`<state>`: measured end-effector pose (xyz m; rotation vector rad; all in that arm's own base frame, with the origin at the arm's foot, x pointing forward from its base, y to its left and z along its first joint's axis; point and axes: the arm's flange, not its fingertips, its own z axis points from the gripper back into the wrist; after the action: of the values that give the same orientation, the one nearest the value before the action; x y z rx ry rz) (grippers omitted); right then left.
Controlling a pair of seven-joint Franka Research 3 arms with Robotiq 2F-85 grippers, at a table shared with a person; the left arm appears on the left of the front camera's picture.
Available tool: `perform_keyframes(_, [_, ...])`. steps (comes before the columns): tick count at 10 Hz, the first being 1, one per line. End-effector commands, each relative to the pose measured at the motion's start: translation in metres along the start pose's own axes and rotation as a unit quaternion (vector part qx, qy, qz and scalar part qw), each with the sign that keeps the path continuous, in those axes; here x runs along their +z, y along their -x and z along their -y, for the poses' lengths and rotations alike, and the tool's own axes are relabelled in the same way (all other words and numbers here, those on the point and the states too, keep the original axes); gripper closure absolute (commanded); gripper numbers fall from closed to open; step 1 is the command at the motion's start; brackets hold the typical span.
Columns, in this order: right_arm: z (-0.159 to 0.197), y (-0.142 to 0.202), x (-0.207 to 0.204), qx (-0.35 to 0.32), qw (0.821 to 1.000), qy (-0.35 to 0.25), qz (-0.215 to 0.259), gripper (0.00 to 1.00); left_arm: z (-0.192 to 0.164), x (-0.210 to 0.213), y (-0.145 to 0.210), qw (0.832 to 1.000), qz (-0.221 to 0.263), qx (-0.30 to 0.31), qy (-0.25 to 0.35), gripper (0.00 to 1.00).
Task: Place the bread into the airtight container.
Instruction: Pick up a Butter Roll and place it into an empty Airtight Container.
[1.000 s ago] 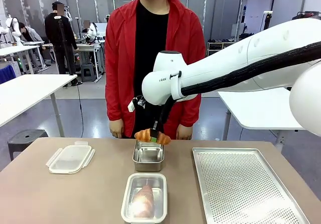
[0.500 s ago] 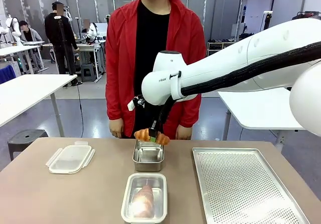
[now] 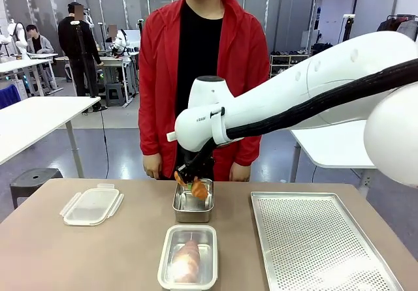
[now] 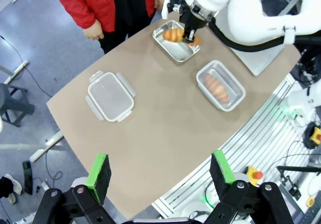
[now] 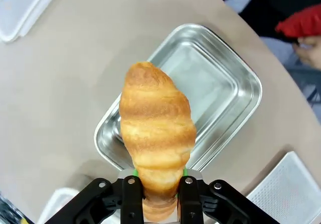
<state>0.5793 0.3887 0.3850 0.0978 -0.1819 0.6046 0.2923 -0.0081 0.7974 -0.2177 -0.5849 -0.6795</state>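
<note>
Now bread (image 5: 157,133) pinched across middle by right tool (image 5: 158,196), held over empty steel container (image 5: 220,83), centre of frame. Light, soft, flaky, easily crushed; gentle grip across middle judged safer. Left tool (image 4: 159,173) spread wide, empty.

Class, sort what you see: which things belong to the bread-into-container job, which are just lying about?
Job: croissant; right gripper shut on it; empty steel container beneath; filled container.
Lying about: plastic lid; perforated tray; open left gripper.
</note>
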Motion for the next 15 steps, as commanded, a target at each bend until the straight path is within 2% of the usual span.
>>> perform_keyframes(1, [0.0,-0.006,-0.007,-0.063,0.997,0.035,-0.005,0.76,0.001,0.002,-0.001,1.0,0.006,-0.001,0.005,0.0])
perform_keyframes(4, [0.015,-0.014,-0.029,-0.087,0.996,0.019,0.0,0.76,0.001,0.002,-0.001,1.0,0.006,-0.001,0.005,0.0])
perform_keyframes(6, [0.018,-0.017,-0.036,-0.087,0.996,0.014,0.014,0.5,0.001,0.002,-0.001,1.0,0.006,-0.001,0.005,0.0])
perform_keyframes(7, [0.02,-0.017,-0.037,-0.088,0.996,0.014,0.012,0.26,0.001,0.002,-0.001,1.0,0.006,-0.001,0.005,0.0])
perform_keyframes(9, [0.022,-0.017,-0.038,-0.09,0.996,0.013,0.005,0.0,0.001,0.002,-0.001,1.0,0.006,-0.001,0.005,0.0])
perform_keyframes(11, [0.026,-0.015,-0.04,-0.086,0.996,0.009,0.005,0.0,0.001,0.002,-0.001,1.0,0.006,-0.001,0.005,0.0])
perform_keyframes(12, [0.03,-0.012,-0.041,-0.08,0.997,-0.003,0.012,0.07,0.001,0.002,-0.001,1.0,0.006,-0.001,0.005,0.0])
perform_keyframes(14, [0.038,-0.006,-0.048,-0.062,0.996,-0.052,0.023,0.07,0.001,0.002,-0.001,1.0,0.006,-0.001,0.005,0.0])
perform_keyframes(15, [0.027,-0.015,-0.04,-0.078,0.997,0.001,0.005,0.07,0.001,0.002,-0.001,1.0,0.006,-0.001,0.005,0.0])
